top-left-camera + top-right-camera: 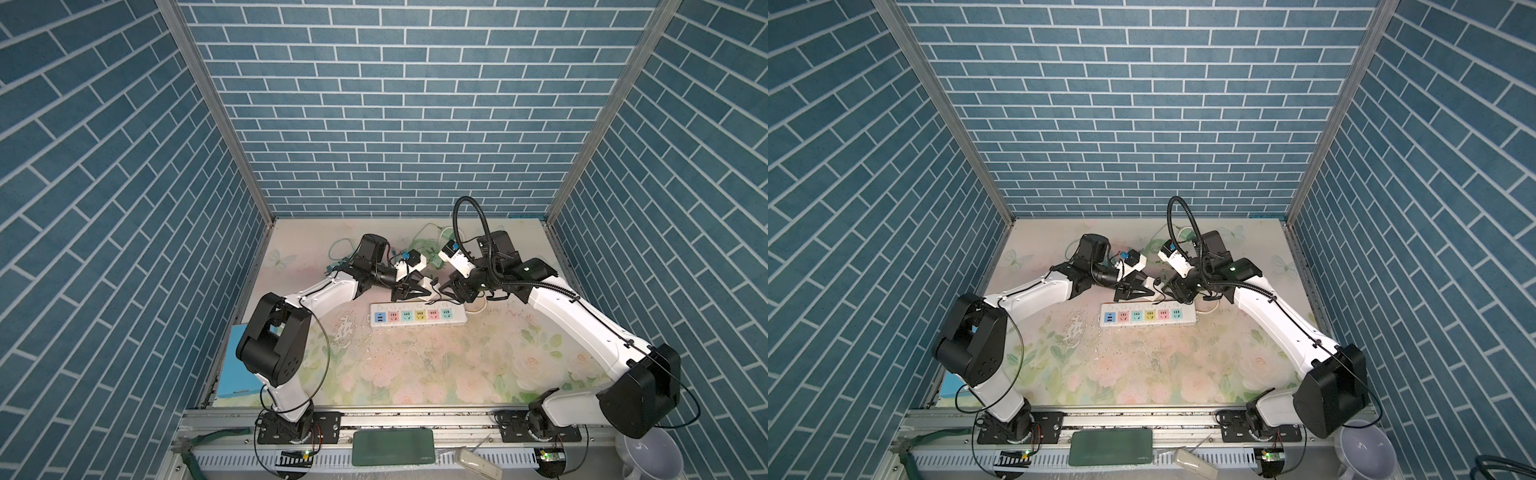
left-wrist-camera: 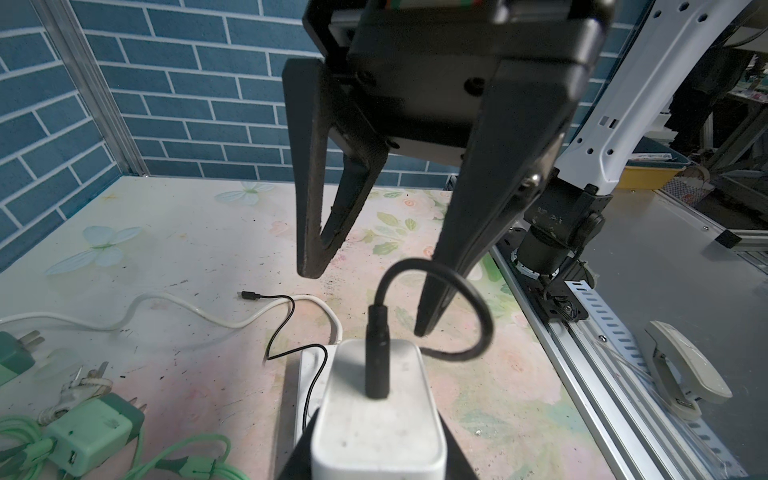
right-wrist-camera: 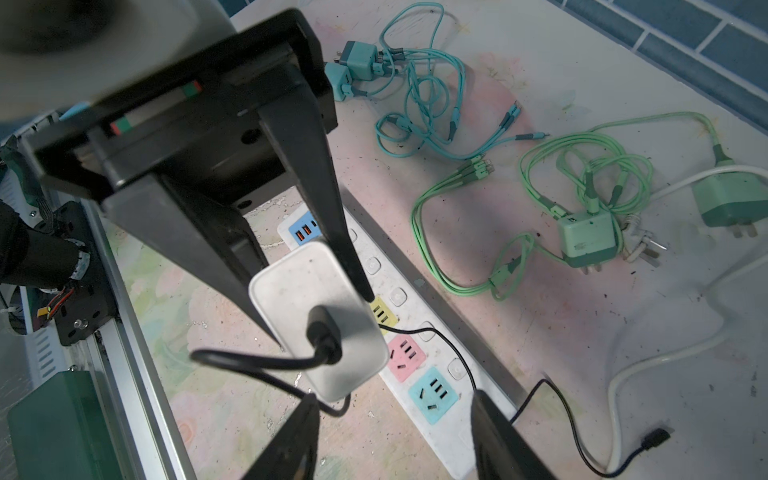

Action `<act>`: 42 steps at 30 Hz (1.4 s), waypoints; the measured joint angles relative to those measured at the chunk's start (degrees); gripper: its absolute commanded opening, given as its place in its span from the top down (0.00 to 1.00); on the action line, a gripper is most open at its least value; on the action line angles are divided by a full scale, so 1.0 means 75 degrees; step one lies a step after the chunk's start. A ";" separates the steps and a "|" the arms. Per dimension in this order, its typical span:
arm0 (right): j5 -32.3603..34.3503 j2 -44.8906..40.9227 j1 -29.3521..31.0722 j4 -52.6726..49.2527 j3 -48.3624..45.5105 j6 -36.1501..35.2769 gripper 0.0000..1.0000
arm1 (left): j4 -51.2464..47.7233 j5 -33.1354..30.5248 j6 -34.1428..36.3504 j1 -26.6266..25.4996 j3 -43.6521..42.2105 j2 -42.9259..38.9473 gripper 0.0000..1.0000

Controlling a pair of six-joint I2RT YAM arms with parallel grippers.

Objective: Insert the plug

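White charger plug (image 2: 374, 432), a smooth rounded block judged light, rigid and slippery, trailing a limp black cable (image 2: 482, 328), is clamped across its flat flanks by the left gripper (image 3: 324, 311), hovering just at 12 o'clock of the power strip (image 1: 415, 323); right gripper (image 2: 365, 297) gapes empty; best gripped mid-body, clear of cable.

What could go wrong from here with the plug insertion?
The black cable loops by a finger of the open right end effector; it may snag. The cable also trails across the power strip, so the white charger, held by the left end effector, might pinch it when pressed down.
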 measured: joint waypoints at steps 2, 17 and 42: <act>-0.0009 0.0079 -0.0003 0.0035 0.0003 0.0000 0.42 | 0.0023 -0.0023 -0.0020 -0.0003 0.0000 0.0000 1.00; -0.0498 0.0370 0.0140 0.0157 0.0012 -0.0003 0.43 | 0.0128 0.0122 -0.0143 -0.0003 0.0000 0.0000 1.00; -0.1137 0.0545 0.0198 -0.0032 0.0137 -0.0224 0.62 | -0.0565 0.0417 0.0399 0.0035 0.0149 0.0082 1.00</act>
